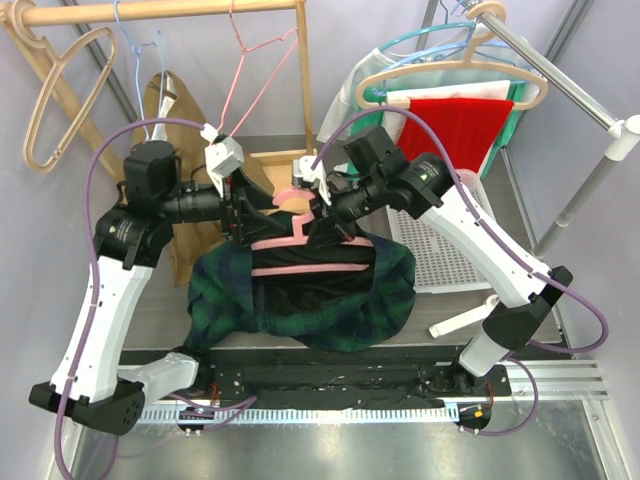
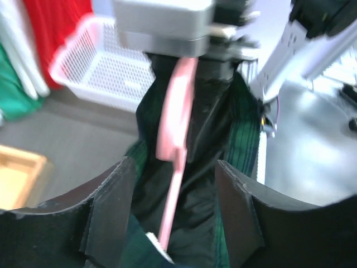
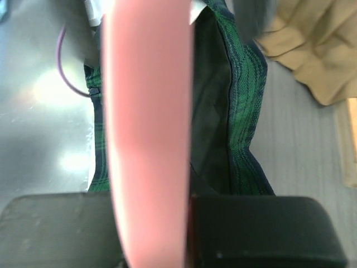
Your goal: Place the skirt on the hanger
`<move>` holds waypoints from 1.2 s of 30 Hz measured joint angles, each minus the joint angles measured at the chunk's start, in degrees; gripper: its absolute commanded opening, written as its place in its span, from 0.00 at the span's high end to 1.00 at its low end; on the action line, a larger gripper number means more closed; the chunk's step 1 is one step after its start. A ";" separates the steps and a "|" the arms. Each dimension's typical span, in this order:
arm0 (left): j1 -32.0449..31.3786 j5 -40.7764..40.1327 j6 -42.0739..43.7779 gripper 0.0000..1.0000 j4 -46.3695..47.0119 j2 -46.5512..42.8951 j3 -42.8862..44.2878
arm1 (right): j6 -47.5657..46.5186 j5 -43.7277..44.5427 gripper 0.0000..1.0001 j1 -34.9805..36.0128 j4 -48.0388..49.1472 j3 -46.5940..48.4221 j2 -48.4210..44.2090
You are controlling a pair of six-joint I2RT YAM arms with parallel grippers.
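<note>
Dark green and navy plaid skirt [image 1: 330, 310] with black lining, pale pink hanger [image 1: 310, 268], white mesh basket [image 1: 440, 255], bright red cloth [image 1: 460, 125] beside green cloth [image 2: 14, 89], tan garment [image 3: 309, 50], purple cable [image 3: 58, 61], grey table [image 1: 160, 310], light wooden rail [image 1: 150, 12].

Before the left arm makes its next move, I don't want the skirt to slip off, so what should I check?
1. Right gripper shut on the pink hanger: ok.
2. Left gripper open, fingers either side of the hanger's bar: ok.
3. Plaid skirt clipped onto the hanger: cannot tell, no clip shows.
4. Skirt hanging free of the table: not ok, most of it lies bunched there.
5. White basket apart from the skirt: cannot tell, their edges meet in the top view.
</note>
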 measured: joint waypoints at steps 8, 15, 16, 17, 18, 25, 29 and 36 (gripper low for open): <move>-0.24 1.03 8.83 0.55 -12.81 1.84 -2.27 | -0.42 -0.44 0.99 1.46 -0.90 0.02 0.22; -0.81 4.42 13.25 0.53 -17.09 1.86 -4.76 | -0.44 -0.68 0.99 1.46 -0.94 0.02 0.33; -0.87 4.44 13.40 0.52 -17.14 1.86 -5.44 | -0.44 -0.70 0.99 1.46 -0.94 0.02 0.33; -1.05 4.42 13.46 0.52 -17.14 1.86 -5.77 | -0.44 -0.72 0.99 1.53 -0.94 0.02 0.33; -1.18 4.31 13.53 0.51 -17.11 1.88 -6.32 | -0.44 -0.87 0.99 1.53 -0.94 0.02 0.33; -1.90 2.32 13.11 0.80 -16.79 2.75 -7.48 | -0.44 -1.95 0.99 1.53 -0.94 0.02 0.33; -2.23 2.56 13.57 1.00 -17.05 4.22 -6.84 | -0.70 -1.16 0.99 1.29 -0.90 -0.02 0.35; -2.54 1.14 14.91 1.00 -17.35 4.74 -6.32 | 1.29 -0.17 0.59 0.92 0.50 -1.53 0.17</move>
